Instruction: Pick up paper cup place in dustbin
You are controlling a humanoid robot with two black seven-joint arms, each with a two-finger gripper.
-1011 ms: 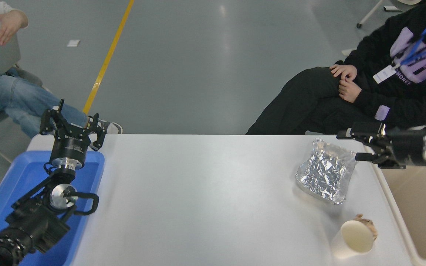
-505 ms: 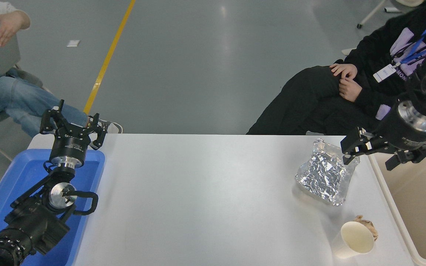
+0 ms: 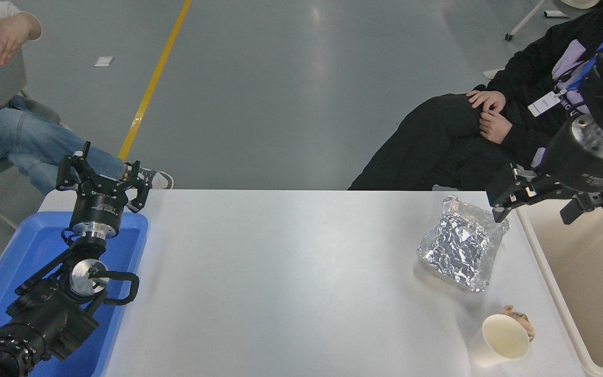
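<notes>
Since the earlier frame, right gripper (image 3: 539, 201) rose slightly, wide open, empty; cream paper cup (image 3: 504, 340) stands lower right on white table (image 3: 280, 272).

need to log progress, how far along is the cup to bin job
Nothing looks done yet: the paper cup stands on the table near its right front corner, beside a brown paper ball, outside the dustbin. In hand: the right gripper hangs open and empty above the bin's far end, next to the foil tray. The left gripper is parked over the blue tray. Left: reach, grasp, lift, drop.
</notes>
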